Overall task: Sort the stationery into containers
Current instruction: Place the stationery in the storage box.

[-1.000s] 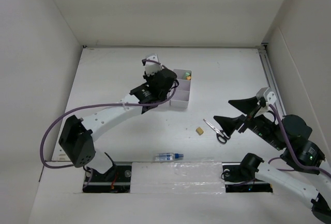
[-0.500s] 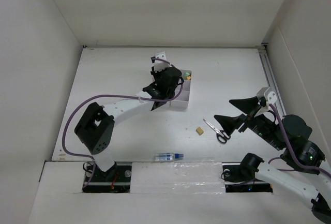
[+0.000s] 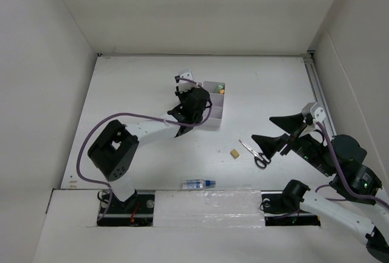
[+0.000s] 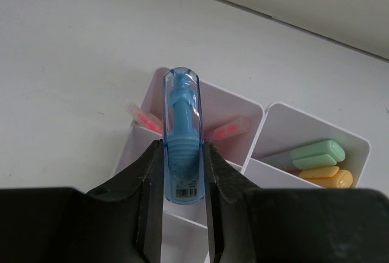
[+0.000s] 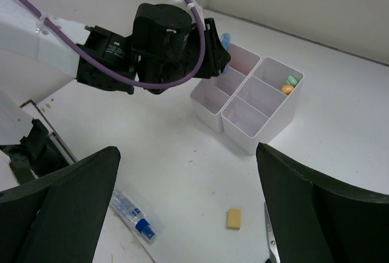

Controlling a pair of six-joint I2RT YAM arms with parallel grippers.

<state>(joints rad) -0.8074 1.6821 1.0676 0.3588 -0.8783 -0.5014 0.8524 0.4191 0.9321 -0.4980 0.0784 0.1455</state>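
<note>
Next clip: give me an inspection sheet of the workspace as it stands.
Surface: white table, light scuffs.
Job's things: white organizer holds pink pens, green marker and orange marker; scissors, eraser and blue-capped bottle lie loose on the table.
Clutter: nothing seen.
End effectors: left end effector shut on blue tube above the organizer; right end effector open, empty, near the scissors.
Cables: left arm's purple cable loops free; right arm's purple cable runs along the arm.
Surroundings: white enclosure walls.
</note>
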